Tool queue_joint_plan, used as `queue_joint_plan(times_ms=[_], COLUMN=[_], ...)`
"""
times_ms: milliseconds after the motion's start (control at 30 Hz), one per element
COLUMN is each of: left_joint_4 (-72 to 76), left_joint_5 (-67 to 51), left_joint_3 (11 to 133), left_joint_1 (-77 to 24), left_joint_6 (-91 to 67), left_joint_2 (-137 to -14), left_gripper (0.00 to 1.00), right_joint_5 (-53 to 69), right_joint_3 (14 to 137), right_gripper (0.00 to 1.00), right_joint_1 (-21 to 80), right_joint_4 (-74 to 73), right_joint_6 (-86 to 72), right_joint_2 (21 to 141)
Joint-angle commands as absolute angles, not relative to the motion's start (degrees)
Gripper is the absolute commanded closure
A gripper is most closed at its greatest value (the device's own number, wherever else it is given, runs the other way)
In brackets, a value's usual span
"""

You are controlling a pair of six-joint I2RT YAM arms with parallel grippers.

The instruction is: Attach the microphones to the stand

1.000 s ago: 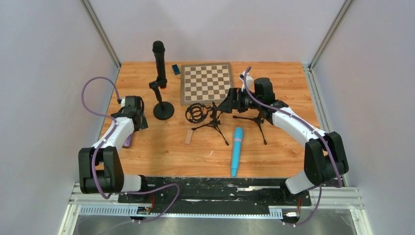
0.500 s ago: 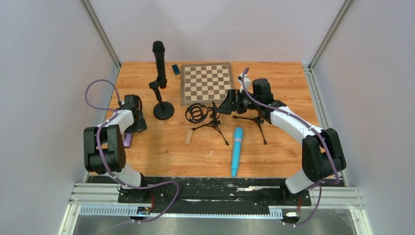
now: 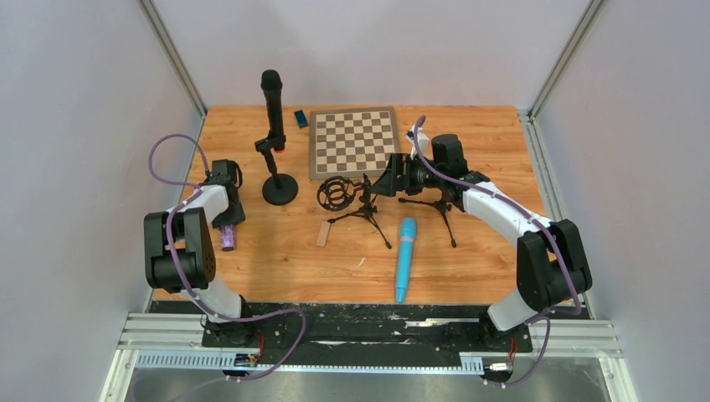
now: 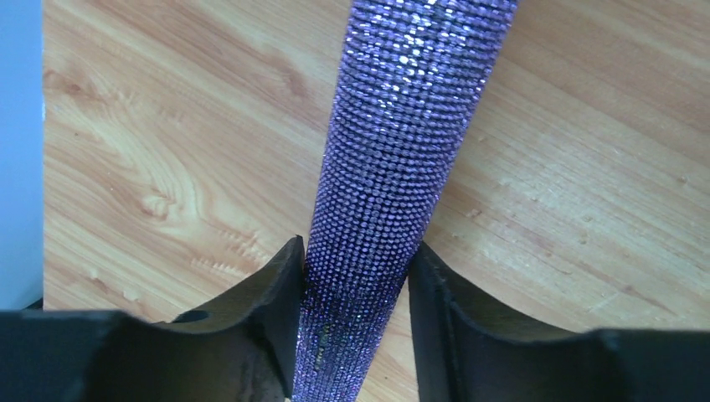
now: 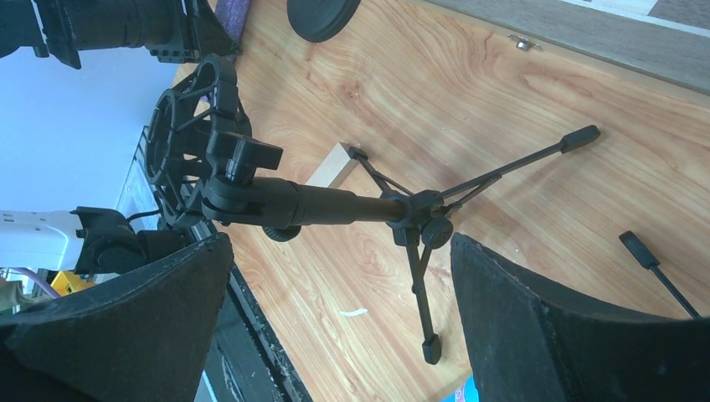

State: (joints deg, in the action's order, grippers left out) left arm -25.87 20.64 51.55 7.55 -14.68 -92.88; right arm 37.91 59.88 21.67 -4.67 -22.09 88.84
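The purple microphone [image 4: 402,142], covered in glittery studs, lies on the wooden table near the left edge [image 3: 228,239]. My left gripper [image 4: 356,251] [image 3: 226,213] is shut on its body, a finger pressed to each side. The light blue microphone [image 3: 405,256] lies flat near the front middle. The long black microphone [image 3: 271,105] stands upright in a round-base stand [image 3: 280,189]. A tripod stand [image 5: 335,203] [image 3: 363,209] carries a black shock mount [image 3: 335,194] [image 5: 188,126]. My right gripper [image 5: 339,318] [image 3: 387,178] hangs open just right of that mount, holding nothing.
A chessboard [image 3: 353,142] lies at the back middle, with a small blue object [image 3: 300,119] beside it. A second tripod [image 3: 437,206] stands under my right arm. A small wooden block [image 3: 323,234] lies near the first tripod's legs.
My left gripper has closed from wide open onto the purple microphone, and the left arm has moved down a little. The right arm has barely moved.
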Motion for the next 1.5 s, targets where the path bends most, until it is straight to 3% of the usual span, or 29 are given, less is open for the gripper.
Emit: queue_joint_plan(times_ms=[0,400,533,667,1000,1467], left_joint_4=[-26.53,-21.84,-21.22,-20.93,-18.26,-20.51], left_joint_5=[13.32,-8.81,-9.32,-10.24,-12.65,-21.10], left_joint_3=[50.30,39.60,37.53,35.47,28.70,35.55], left_joint_1=[8.00,6.90,4.96,3.92,2.17,1.00], left_joint_6=[-15.31,-21.29,-23.21,-24.64,-26.88,-23.36], left_joint_2=[-92.77,-78.24,-74.20,-70.69,-52.16,-26.99], left_gripper=[0.56,0.64,0.88,1.00,1.00,1.00], right_joint_5=[37.62,37.12,36.08,35.40,34.94,33.62], right_joint_3=[62.31,61.38,60.77,60.66,60.82,62.88], right_gripper=[0.00,0.00,0.00,0.00,0.00,0.00], right_joint_1=[21.56,21.60,21.56,21.56,21.56,21.57], right_joint_4=[-5.49,-5.54,-5.61,-5.85,-6.32,-8.26], right_joint_6=[-21.02,-21.01,-20.80,-20.36,-20.48,-18.58], right_joint_2=[87.83,87.07,86.23,85.34,83.30,78.33])
